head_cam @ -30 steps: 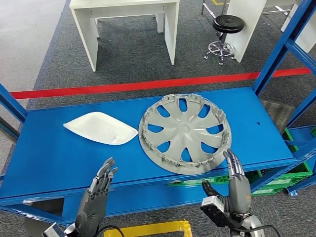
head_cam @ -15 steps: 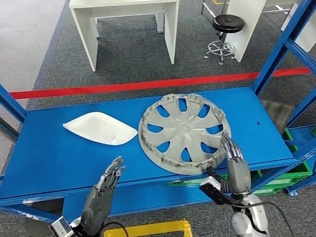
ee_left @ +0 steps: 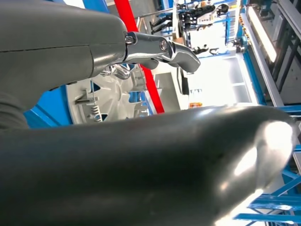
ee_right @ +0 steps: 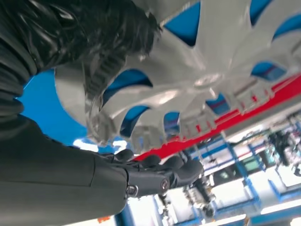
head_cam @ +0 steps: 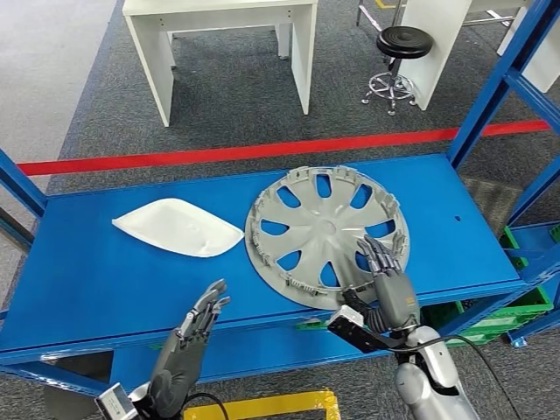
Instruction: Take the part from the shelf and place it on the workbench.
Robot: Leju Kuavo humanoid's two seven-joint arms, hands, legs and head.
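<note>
A grey wheel cover (head_cam: 326, 232) lies flat on the blue shelf (head_cam: 86, 271), right of centre. My right hand (head_cam: 386, 284) reaches over its near right rim, fingers stretched out above the spokes and holding nothing. The right wrist view shows the wheel cover (ee_right: 213, 61) close beside the extended fingers (ee_right: 160, 174). My left hand (head_cam: 192, 337) hovers open at the shelf's front edge, left of the cover and apart from it. In the left wrist view, the wheel cover (ee_left: 106, 96) lies beyond the outstretched fingers (ee_left: 160, 47).
A white curved panel (head_cam: 178, 227) lies on the shelf to the left of the cover. Blue uprights (head_cam: 501, 79) frame the right side, with green crates (head_cam: 521, 306) below. Beyond a red floor line (head_cam: 231, 153) stand a white table (head_cam: 218, 35) and a black stool (head_cam: 402, 48).
My right hand has moved forward and left, from the shelf's front edge to over the cover's near rim. My left hand has edged forward and right.
</note>
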